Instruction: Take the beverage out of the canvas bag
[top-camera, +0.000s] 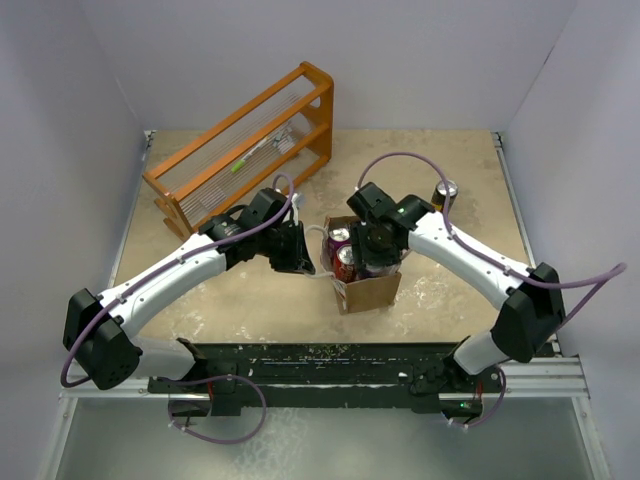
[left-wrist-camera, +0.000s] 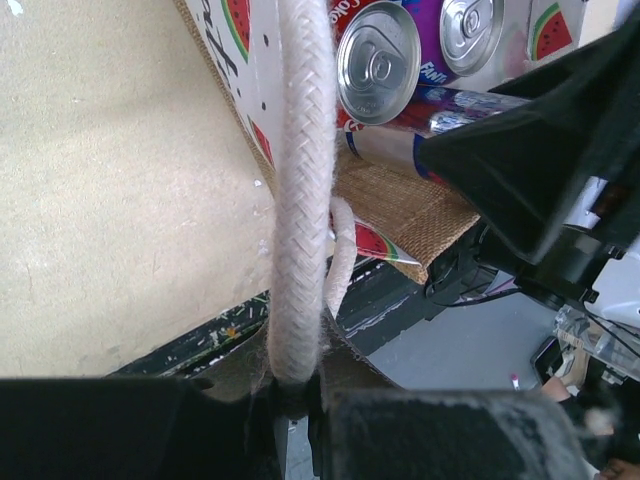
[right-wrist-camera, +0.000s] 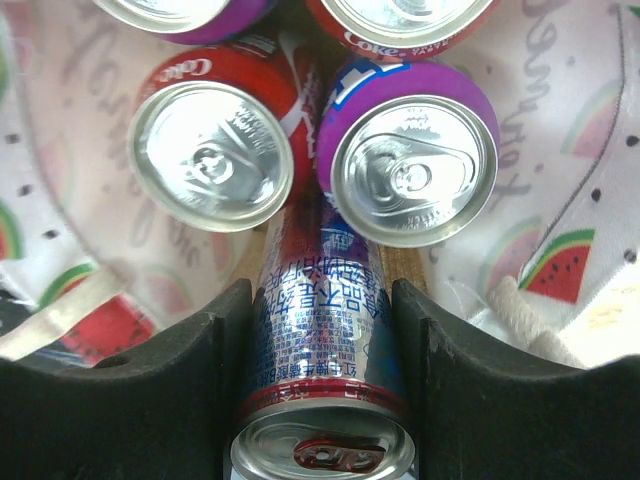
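Gripped both can and handle

Held slim beverage can (right-wrist-camera: 322, 390) between fingers of right gripper (right-wrist-camera: 322, 330), closed onto its sides, in mouth of canvas bag (top-camera: 372, 292) beside other cans (right-wrist-camera: 212, 155). Pinched white rope handle (left-wrist-camera: 303, 200) tight in left gripper (left-wrist-camera: 297, 405)

Glossy metal cans (right-wrist-camera: 413, 170), rough canvas bag (top-camera: 370, 292) w/ braided cloth handle (left-wrist-camera: 302, 200).

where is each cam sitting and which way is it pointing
Top external: above and behind the robot, looking down on the table, both arms and the canvas bag.
Left wrist: on the left arm, looking past the left gripper, shut on the white handle, to the bag's side.
Right wrist: above the bag, looking down past the right gripper, shut on a can, at other can tops.
Shared: both wrist views show can tops.
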